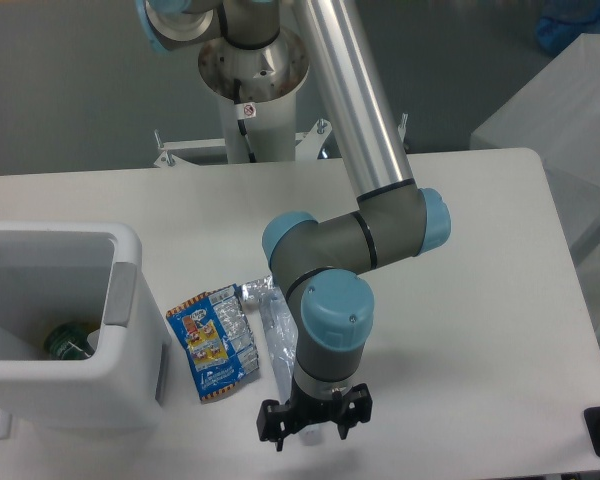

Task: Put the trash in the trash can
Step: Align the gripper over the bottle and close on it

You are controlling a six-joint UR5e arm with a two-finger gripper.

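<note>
Table [480, 300], white with rounded corners, fills most of the view and carries everything else. Above it reaches the grey robot arm with pale blue joint caps [340, 250], its silver upper link slanting down from the top of the frame to an elbow over the table's middle, with the wrist turned straight down near the front edge. At the left sits the white rectangular plastic bin with rounded corners and a grey side handle panel [130, 300]; a dark green object [68, 340] lies at its bottom. Just right of the bin, flat on the table, lies the blue snack wrapper with silver foil edge and orange trim [215, 342]. Touching the wrapper's right side is the clear plastic bottle [275, 330], lying on its side and running from near the wrapper's upper corner down toward the front edge. Its lower end passes under the wrist. The black two-finger gripper [313, 420] hangs directly over that end of the bottle, fingers pointing down and spread apart, one on either side of the bottle's line. The fingers do not touch the bottle. The wrapper lies well to the left of the gripper in the view.
</note>
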